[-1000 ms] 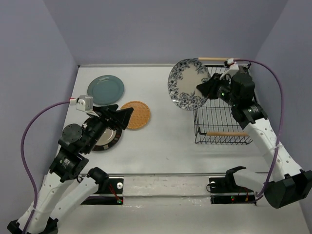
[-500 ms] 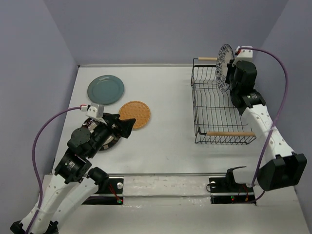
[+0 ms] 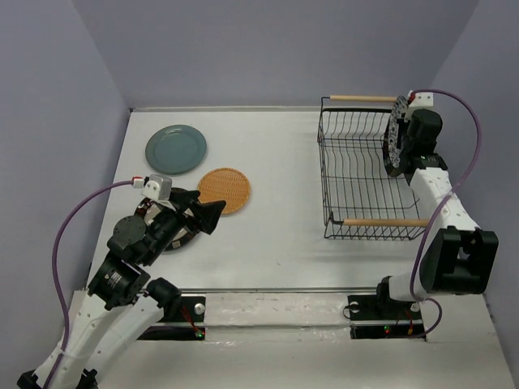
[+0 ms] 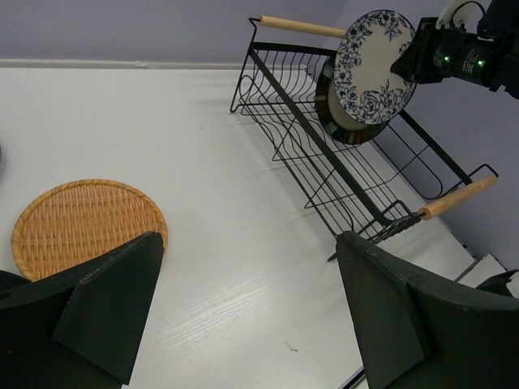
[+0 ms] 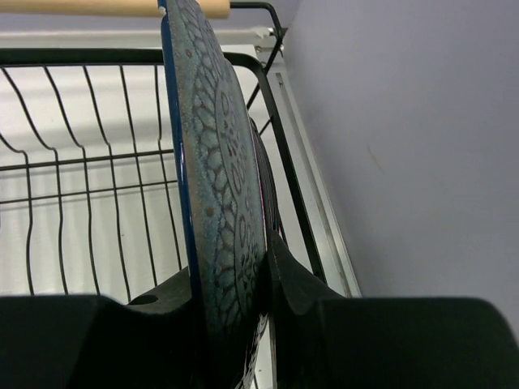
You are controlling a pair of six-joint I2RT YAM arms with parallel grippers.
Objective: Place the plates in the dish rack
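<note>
My right gripper point(image 3: 405, 143) is shut on the white and blue floral plate point(image 3: 395, 134), holding it upright on edge over the right end of the black wire dish rack point(image 3: 357, 174). In the right wrist view the plate's rim point(image 5: 217, 178) sits clamped between my fingers point(image 5: 243, 300). In the left wrist view the floral plate point(image 4: 375, 55) stands just in front of a dark striped plate point(image 4: 339, 121) in the rack point(image 4: 324, 170). My left gripper point(image 3: 208, 212) is open and empty, above another striped plate point(image 3: 180, 237). The teal plate point(image 3: 176, 149) and orange woven plate point(image 3: 226, 190) lie flat.
The rack has two wooden rod handles, one at the back point(image 3: 355, 99) and one at the front point(image 3: 377, 222). The purple side wall point(image 5: 405, 146) stands close to the rack's right side. Purple cables loop from both wrists.
My right gripper has carried the floral plate from the rack's left side to its right end, turning it from face-on to edge-on. My left gripper has shifted slightly toward the near edge.
</note>
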